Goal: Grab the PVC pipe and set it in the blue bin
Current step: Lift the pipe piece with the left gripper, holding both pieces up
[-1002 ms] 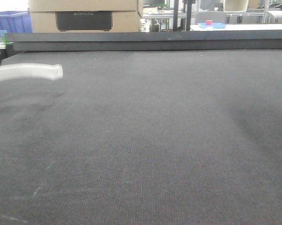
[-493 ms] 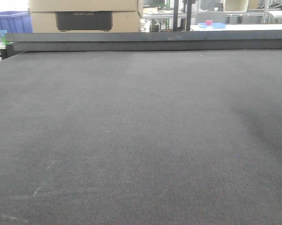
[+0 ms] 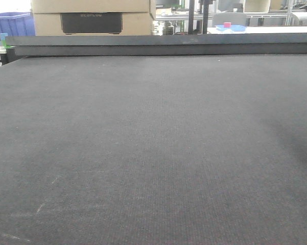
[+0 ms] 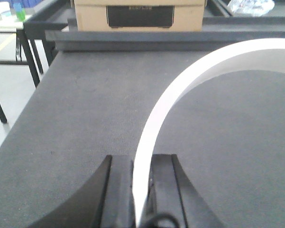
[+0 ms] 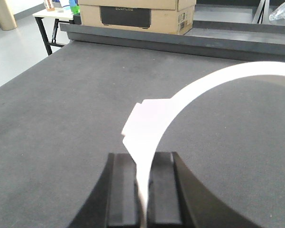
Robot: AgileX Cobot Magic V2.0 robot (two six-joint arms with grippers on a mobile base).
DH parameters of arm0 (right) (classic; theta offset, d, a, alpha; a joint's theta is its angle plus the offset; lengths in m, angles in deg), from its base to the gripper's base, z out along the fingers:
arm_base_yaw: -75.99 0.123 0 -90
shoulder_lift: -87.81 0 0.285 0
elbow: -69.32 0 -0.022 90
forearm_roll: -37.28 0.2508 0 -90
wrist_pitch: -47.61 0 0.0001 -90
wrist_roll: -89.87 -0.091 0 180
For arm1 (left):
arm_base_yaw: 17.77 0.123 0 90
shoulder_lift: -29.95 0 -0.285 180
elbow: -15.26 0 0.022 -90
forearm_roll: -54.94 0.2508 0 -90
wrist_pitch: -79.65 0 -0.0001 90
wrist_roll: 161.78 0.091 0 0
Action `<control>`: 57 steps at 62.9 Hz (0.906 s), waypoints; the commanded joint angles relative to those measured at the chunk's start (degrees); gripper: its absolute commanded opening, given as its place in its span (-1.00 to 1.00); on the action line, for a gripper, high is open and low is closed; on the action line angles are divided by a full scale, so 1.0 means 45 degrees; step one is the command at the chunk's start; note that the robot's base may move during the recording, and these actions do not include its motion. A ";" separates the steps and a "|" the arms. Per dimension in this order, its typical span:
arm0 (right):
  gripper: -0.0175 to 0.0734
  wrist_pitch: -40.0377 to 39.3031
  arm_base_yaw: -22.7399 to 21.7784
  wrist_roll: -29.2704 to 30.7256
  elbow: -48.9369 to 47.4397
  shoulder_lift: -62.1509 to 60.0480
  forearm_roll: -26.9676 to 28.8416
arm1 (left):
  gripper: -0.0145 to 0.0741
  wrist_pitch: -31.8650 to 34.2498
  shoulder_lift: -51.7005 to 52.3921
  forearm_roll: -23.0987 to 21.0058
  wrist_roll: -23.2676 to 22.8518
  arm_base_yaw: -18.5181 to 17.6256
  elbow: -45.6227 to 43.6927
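As both hang over the dark surface [image 4: 85, 104], the left tool [image 4: 141, 164] clamps a curved white pipe [image 4: 175, 90] and the right tool [image 5: 143, 161] grips a pipe [image 5: 189, 92] likewise (with a stepped fitting). The bin [image 3: 10, 23] stands beyond the far edge.

Curved white PVC pipe [image 4: 174, 95], pinched in left gripper [image 4: 141, 166], arcs rightward.

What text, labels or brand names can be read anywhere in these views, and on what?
"ECOFLOW", faint but legible: on the dark panel of the cardboard box.
The side sticker on that box, right wrist view: too small to read.
PVC pipe: no markings visible.
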 commanded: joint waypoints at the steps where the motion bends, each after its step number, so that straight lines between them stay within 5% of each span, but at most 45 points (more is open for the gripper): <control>1: -0.98 0.0116 0.0003 0.0156 -0.0090 -0.0185 -0.0082 | -0.92 -0.0206 0.0866 -0.0031 -0.0102 -0.0067 -0.0024; 36: -0.98 0.0038 0.0003 0.0156 -0.0090 -0.0220 -0.2450 | -0.92 -0.1106 0.2496 0.0492 -0.0102 -0.0067 -0.0024; 57: -0.98 -0.0478 0.0003 0.0156 -0.0090 -0.0220 -0.2694 | -0.92 -0.1079 0.2496 0.0936 -0.0102 -0.0067 -0.0024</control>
